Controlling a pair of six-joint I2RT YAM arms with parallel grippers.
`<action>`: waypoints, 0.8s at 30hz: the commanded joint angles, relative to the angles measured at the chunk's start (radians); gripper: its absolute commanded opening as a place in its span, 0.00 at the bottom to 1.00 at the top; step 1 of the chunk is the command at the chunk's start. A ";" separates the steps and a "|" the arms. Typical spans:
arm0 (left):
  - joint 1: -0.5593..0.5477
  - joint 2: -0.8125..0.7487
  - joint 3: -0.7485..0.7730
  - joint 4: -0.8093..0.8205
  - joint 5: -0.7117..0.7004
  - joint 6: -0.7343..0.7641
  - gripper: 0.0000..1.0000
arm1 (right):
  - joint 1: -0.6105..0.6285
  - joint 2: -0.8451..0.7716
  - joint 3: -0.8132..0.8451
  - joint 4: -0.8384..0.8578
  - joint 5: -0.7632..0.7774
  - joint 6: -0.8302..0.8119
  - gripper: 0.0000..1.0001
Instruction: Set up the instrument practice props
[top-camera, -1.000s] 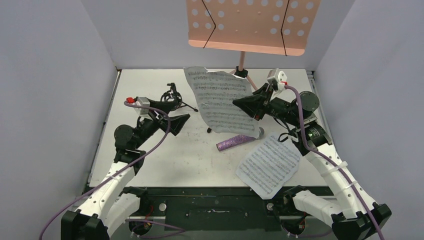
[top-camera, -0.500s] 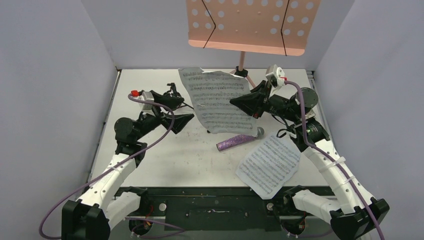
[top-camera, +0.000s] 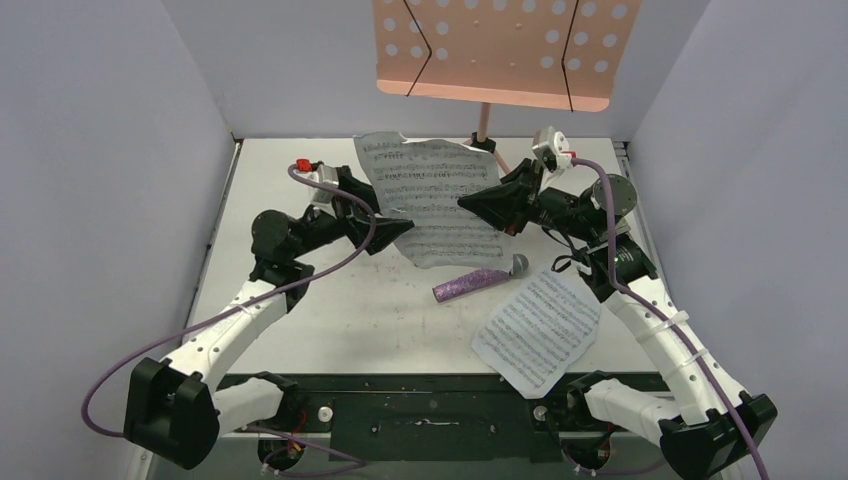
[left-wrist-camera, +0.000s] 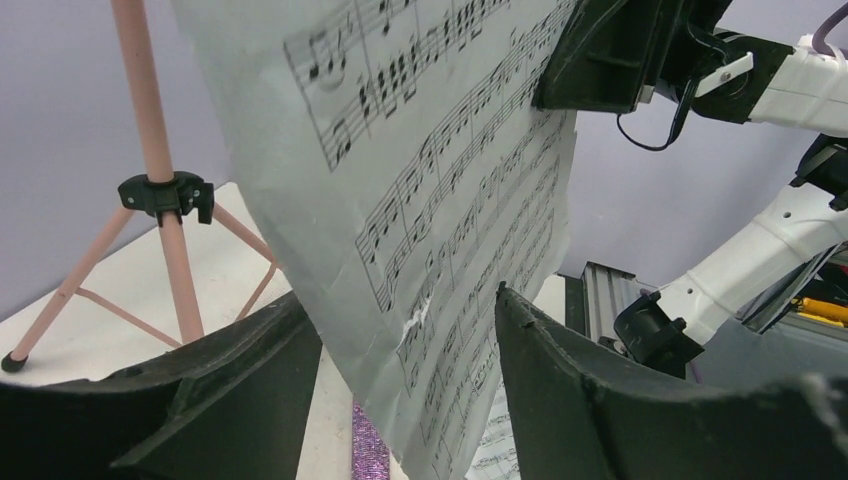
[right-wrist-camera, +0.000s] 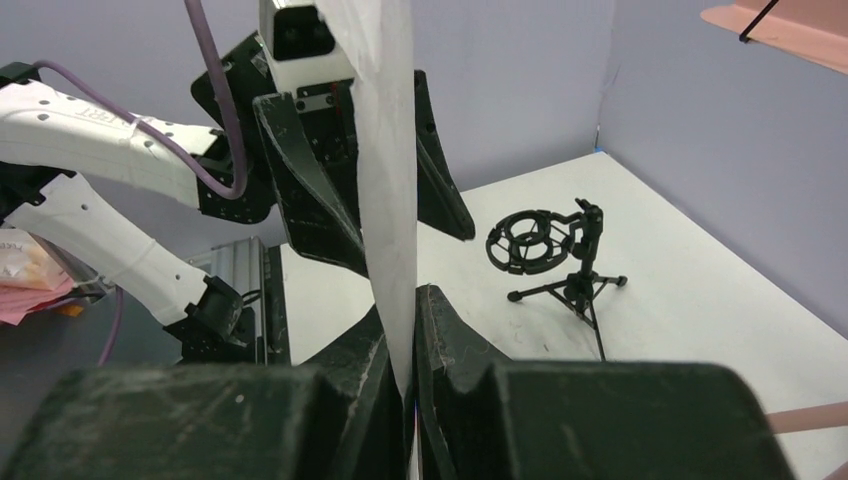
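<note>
Inside the open left hand (left-wrist-camera: 400, 300), sheet-music page (top-camera: 425, 195) pinched by right hand (right-wrist-camera: 405, 305); arm lettering (right-wrist-camera: 100, 113) perhaps "RT".

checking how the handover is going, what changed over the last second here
The left gripper swung right from beside the shock mount to the held sheet; its open jaws now straddle the sheet's left side while closing. The right gripper, shut on the sheet's right edge, carried it slightly left. The microphone, the second page and the music stand stayed put.
</note>
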 joint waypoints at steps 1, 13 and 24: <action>-0.015 0.040 0.041 0.114 0.024 -0.068 0.56 | 0.000 -0.001 0.015 0.110 -0.018 0.026 0.05; -0.031 0.080 0.064 0.130 0.041 -0.092 0.41 | -0.001 -0.002 -0.002 0.114 -0.022 0.028 0.05; -0.051 0.104 0.088 0.138 0.050 -0.109 0.29 | 0.001 -0.002 -0.016 0.111 -0.025 0.022 0.05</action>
